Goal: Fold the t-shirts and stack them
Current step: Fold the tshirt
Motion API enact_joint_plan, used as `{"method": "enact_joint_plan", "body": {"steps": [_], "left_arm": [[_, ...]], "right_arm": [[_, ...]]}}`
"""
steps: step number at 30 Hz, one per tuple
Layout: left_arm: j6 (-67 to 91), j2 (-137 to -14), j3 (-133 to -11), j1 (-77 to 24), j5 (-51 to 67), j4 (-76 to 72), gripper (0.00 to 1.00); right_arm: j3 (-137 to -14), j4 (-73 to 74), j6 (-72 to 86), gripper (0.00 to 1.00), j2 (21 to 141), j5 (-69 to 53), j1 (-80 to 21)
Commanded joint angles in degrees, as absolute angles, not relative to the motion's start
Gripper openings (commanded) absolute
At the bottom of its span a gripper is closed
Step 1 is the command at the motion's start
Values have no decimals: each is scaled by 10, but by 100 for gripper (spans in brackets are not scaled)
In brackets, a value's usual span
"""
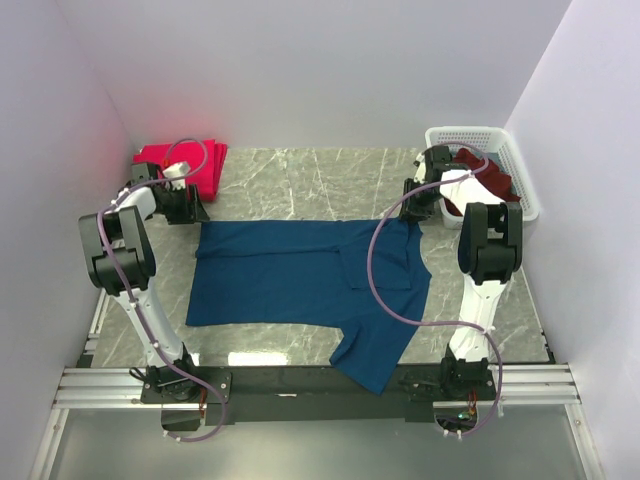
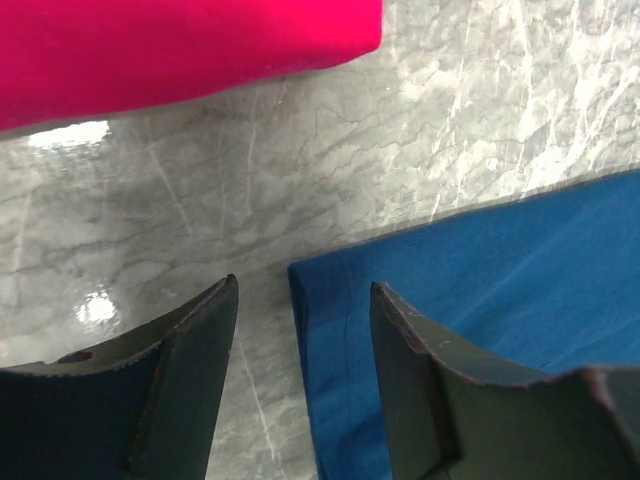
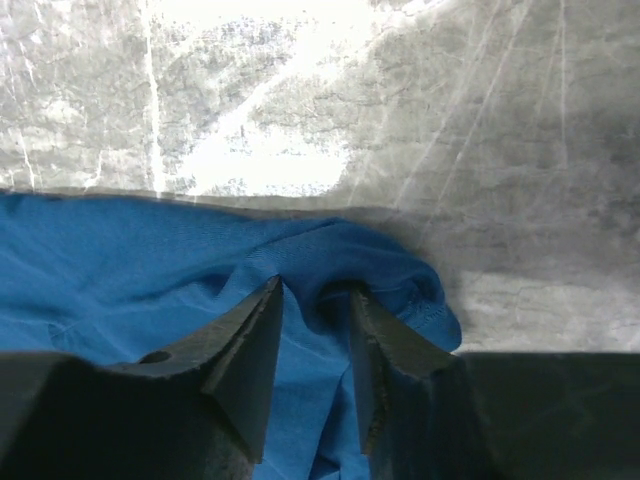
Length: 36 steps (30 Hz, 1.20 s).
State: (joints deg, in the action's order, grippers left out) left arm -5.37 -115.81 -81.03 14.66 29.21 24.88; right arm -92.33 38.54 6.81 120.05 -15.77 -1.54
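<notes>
Mostly flat, the blue t-shirt [image 1: 290, 275] lies spread across the middle of the top view, with a crease near its right end and one sleeve trailing toward the bottom edge. Folded pinkish-red shirts [image 1: 185, 165] sit at upper left, and a maroon shirt [image 1: 478, 160] is heaped in the white basket [image 1: 462, 131] at upper right. Grey veined marble forms the tabletop [image 1: 300, 180], boxed in by plain white walls [image 1: 330, 70]. The blue t-shirt's long axis runs left to right, with its straight hem at the left. The left claw [image 2: 302, 290] stands apart, straddling the hem's upper corner. The right claw [image 3: 313, 290] is closing on a pucker of cloth at the upper right corner.
</notes>
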Motion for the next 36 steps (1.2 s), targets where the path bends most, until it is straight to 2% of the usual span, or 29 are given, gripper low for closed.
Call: {"method": "enact_joint_plan", "body": {"steps": [1,7,10,13,14,16,17,18,26,36], "left_arm": [[-60,-1164,-817,147,320,239,60],[-44,-1180,-821,148,339,238,48],[-41,-1183,-819,148,343,238,34],[-38,-1182,-816,148,344,230,26],[-36,-1180,-815,147,345,228,19],[-32,-1173,-810,149,339,218,12],[-26,-1167,-808,150,337,213,4],[-24,-1165,-805,152,334,208,1],[-4,-1137,-795,192,308,166,0],[34,-1176,-830,194,294,146,1]], "right_arm": [[-950,376,74,39,1201,-170,-20],[-954,374,73,27,1204,-183,-20],[-954,373,72,21,1204,-186,-20],[-956,373,69,15,1203,-184,-20],[-956,372,70,9,1203,-182,-19],[-955,371,67,2,1201,-178,-19],[-955,370,65,0,1201,-175,-19],[-955,370,65,0,1199,-173,-18],[-941,322,50,0,1172,-118,-20],[-1026,313,27,0,1229,-67,-57]]}}
